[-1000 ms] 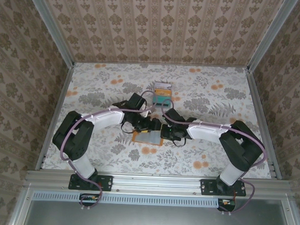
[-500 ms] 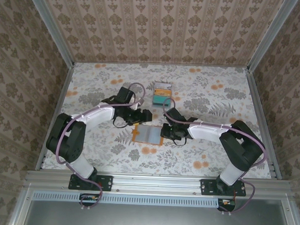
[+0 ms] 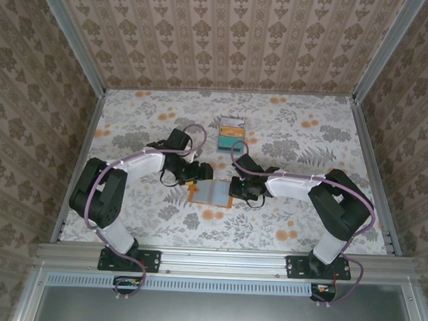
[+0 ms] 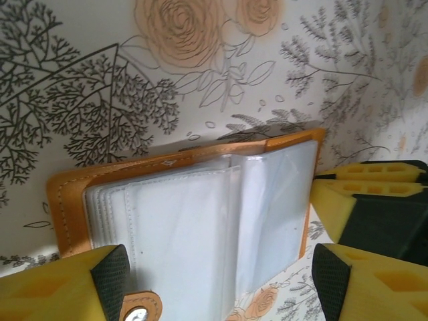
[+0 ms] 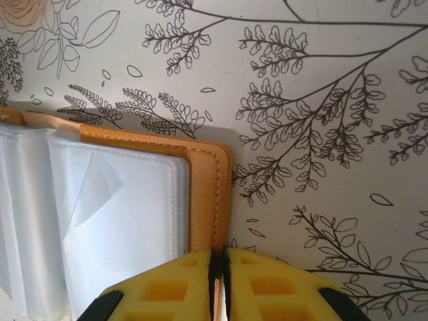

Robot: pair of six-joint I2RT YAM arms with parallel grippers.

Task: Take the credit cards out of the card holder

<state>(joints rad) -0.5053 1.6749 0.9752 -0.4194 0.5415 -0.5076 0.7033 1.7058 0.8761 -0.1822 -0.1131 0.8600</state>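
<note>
The right claw (image 5: pixel 219 267) is pressed together, pinching the thin orange cover edge of the card holder (image 5: pixel 204 194), which lies open on the bench (image 5: pixel 321 100). The left claw (image 4: pixel 219 277) stands spread, a finger on either side of the holder's clear sleeves (image 4: pixel 200 221). Well beyond both claws lies a small stack of credit cards (image 3: pixel 231 133). The holder looks light and floppy, its sleeves soft and slick. A stiff, thin card is probably best nipped at its exposed edge. Whether any remains inside, I cannot tell.
</note>
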